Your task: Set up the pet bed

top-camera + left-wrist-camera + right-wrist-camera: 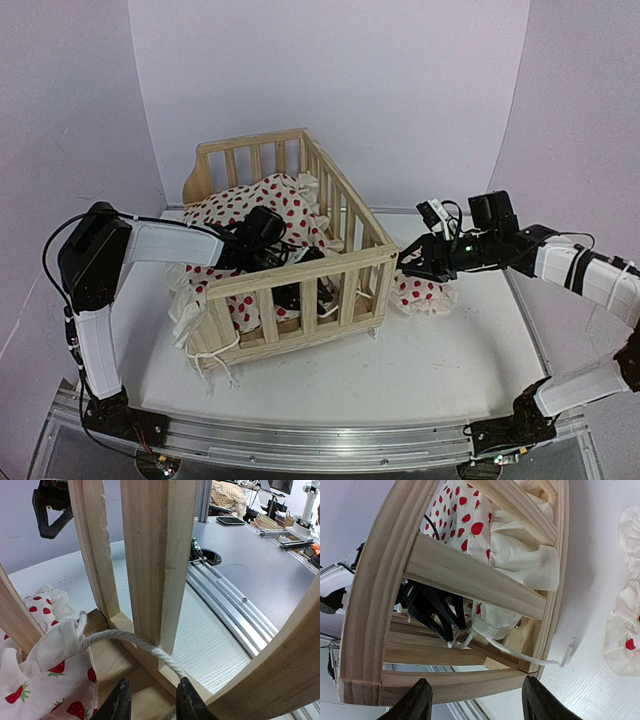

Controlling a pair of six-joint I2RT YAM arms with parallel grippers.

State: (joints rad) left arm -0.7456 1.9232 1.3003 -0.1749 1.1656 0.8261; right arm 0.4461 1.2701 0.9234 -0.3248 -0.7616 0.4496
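Left gripper [152, 690]: reached in over the left side of the pet bed [300, 272], low inside against the front slatted rail. Its fingers [121, 700] stand a little apart, with a white tie string [135, 642] from the cushion [260, 200] running down between them, close to the right-hand finger. Whether the string is pinched cannot be told.

Right gripper [476, 685]: at the bed's front right corner, jaws spread wide, nothing held. The top rail lies just ahead of the fingertips; contact cannot be told.

Pet bed: upright on its feet at the middle of the table [420, 370], open side toward the left edge. The red-dotted cushion lies rumpled inside, its ruffle spilling out on the left.

A small red-dotted pillow [420, 292] lies on the table just beside the bed's right rail, toward the right edge
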